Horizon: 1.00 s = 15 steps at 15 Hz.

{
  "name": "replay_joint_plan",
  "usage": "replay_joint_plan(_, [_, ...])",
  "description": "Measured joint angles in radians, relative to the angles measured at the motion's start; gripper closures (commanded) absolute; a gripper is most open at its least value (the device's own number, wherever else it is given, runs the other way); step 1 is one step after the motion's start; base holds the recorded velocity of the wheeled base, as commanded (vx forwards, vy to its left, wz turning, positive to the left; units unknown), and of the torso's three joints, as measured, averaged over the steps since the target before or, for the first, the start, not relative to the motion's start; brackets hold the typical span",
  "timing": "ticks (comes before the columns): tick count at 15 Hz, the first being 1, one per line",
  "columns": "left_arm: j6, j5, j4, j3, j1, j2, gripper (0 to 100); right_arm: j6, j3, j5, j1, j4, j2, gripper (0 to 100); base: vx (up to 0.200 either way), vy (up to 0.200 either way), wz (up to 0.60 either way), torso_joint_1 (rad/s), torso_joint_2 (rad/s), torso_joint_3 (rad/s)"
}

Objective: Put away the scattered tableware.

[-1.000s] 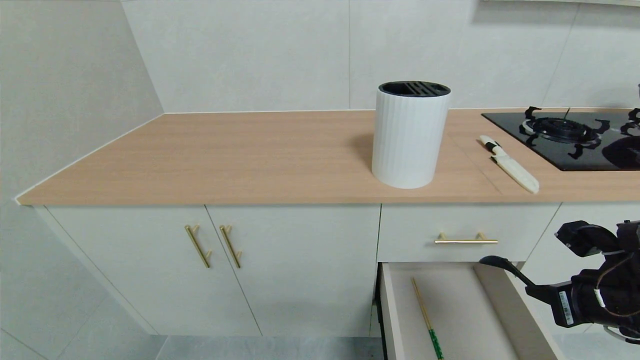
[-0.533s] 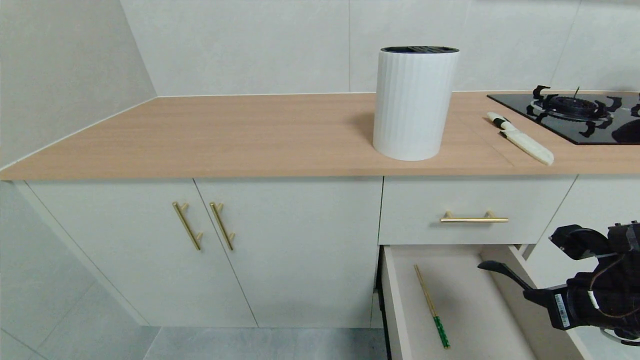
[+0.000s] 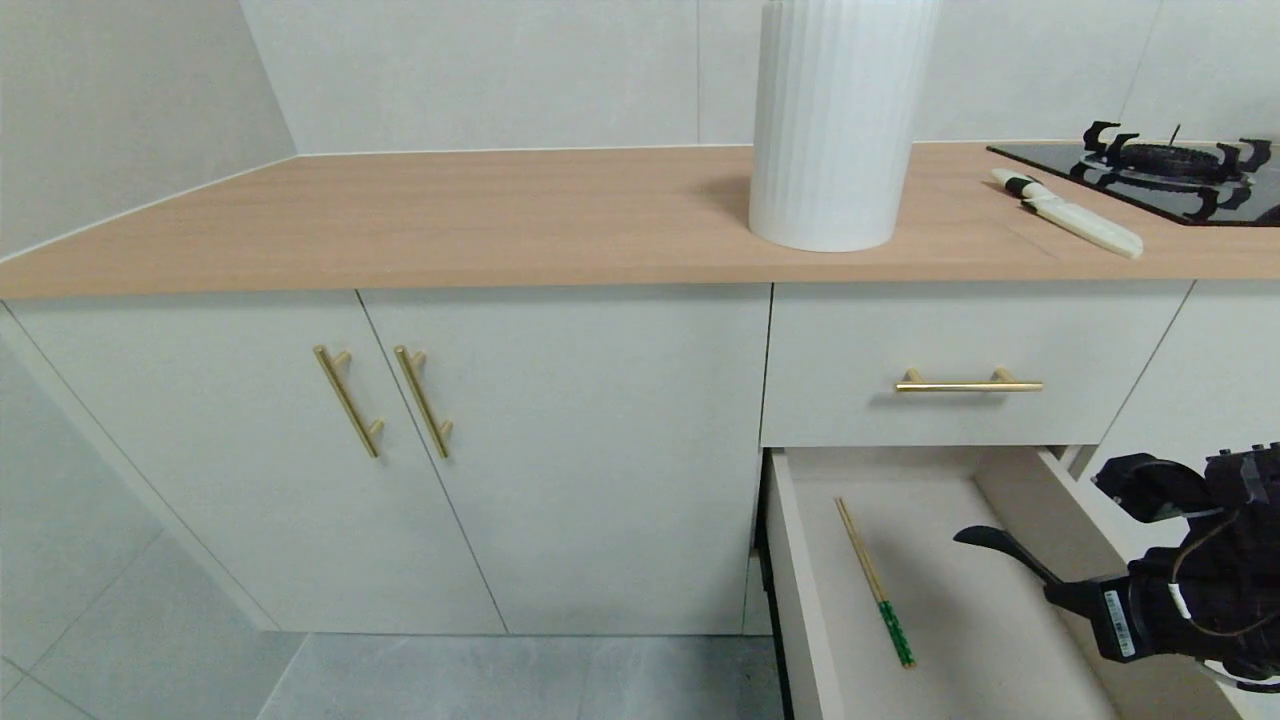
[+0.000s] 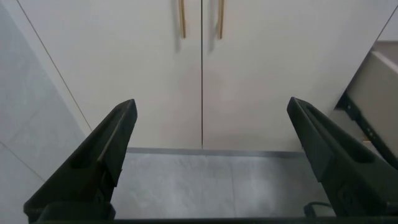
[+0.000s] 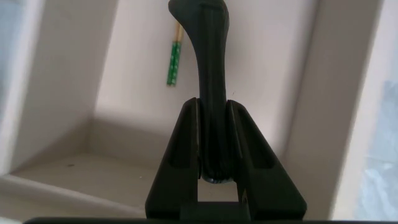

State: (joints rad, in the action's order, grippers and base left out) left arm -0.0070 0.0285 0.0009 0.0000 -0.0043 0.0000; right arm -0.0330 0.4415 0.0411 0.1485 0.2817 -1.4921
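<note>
My right gripper (image 3: pixel 1075 597) is shut on the handle of a black spoon-like utensil (image 3: pixel 1000 550), held over the right side of the open lower drawer (image 3: pixel 790 560). In the right wrist view the gripper (image 5: pixel 213 109) clamps the utensil (image 5: pixel 208 37) above the drawer floor. A pair of chopsticks with green ends (image 3: pixel 875 585) lies inside the drawer, also in the right wrist view (image 5: pixel 174 56). A cream-handled knife (image 3: pixel 1070 215) lies on the countertop beside a white ribbed holder (image 3: pixel 840 120). My left gripper (image 4: pixel 211 107) is open, low in front of the cabinet doors.
A black gas stove (image 3: pixel 1170 165) sits at the counter's far right. The closed upper drawer has a gold handle (image 3: pixel 968 384). Two cabinet doors with gold handles (image 3: pixel 345 400) stand to the left. Grey floor (image 4: pixel 186 186) lies below the doors.
The whole head view has shifted: the camera has dropped, so counter and drawer sit higher in the picture. My right gripper, still holding the utensil, has stayed about where it was over the drawer.
</note>
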Motion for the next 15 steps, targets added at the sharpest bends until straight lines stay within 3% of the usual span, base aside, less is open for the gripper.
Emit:
replay_joint_plan(8, [0.000, 0.000, -0.001, 0.000, 0.000, 0.000, 0, 0.000, 0.001, -0.003, 0.000, 0.029, -0.042, 100, 0.000, 0.000, 0.00, -0.003, 0.02, 0.011])
replay_joint_plan(11, [0.000, 0.000, -0.001, 0.000, 0.000, 0.000, 0, 0.002, -0.019, -0.024, 0.000, 0.148, -0.123, 100, 0.000, 0.000, 0.00, 0.000, 0.00, 0.000])
replay_joint_plan(15, [0.000, 0.000, -0.001, 0.000, 0.000, 0.000, 0, 0.066, -0.036, -0.142, 0.027, 0.339, -0.327, 100, 0.000, 0.000, 0.00, 0.000, 0.00, 0.000])
